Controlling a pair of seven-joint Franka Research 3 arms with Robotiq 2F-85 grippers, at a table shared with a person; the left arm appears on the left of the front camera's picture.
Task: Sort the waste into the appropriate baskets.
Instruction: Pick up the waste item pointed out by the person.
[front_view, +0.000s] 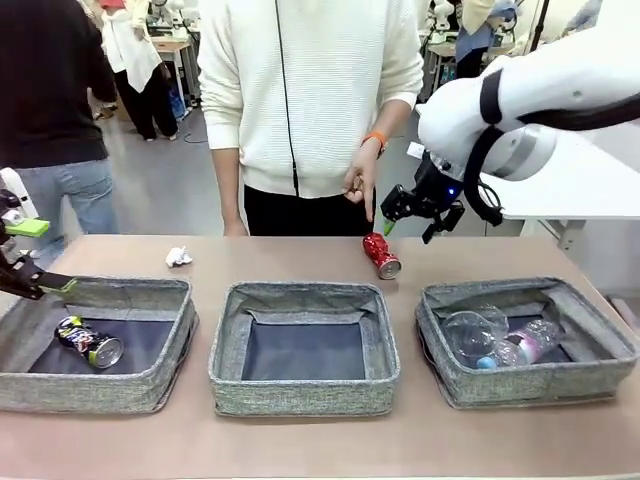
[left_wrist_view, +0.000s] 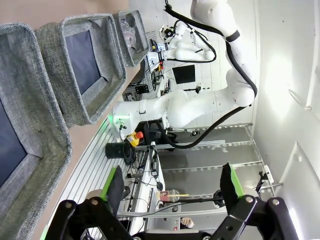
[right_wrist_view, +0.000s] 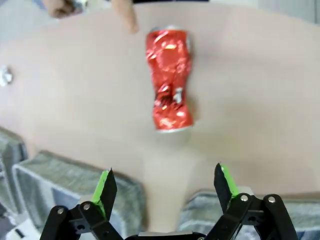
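A crushed red can (front_view: 381, 254) lies on the table behind the gap between the middle basket (front_view: 304, 386) and the right basket (front_view: 530, 384). My right gripper (front_view: 420, 215) hangs open just above it and a little to its right. The right wrist view looks down on the can (right_wrist_view: 170, 80) ahead of the spread fingers of this gripper (right_wrist_view: 164, 185). A black printed can (front_view: 88, 342) lies in the left basket (front_view: 95, 394). A clear cup (front_view: 470, 330) and a bottle (front_view: 520, 345) lie in the right basket. A crumpled paper ball (front_view: 178, 257) sits behind the left basket. My left gripper (front_view: 40, 257) is open and empty at the far left (left_wrist_view: 171, 184).
A person in a white sweater stands at the far edge, one hand (front_view: 360, 185) hanging just above the red can. A fingertip (right_wrist_view: 127, 20) shows near the can's far end. The left wrist view runs along the three baskets (left_wrist_view: 85, 65), with the right arm (left_wrist_view: 210, 100) beyond them.
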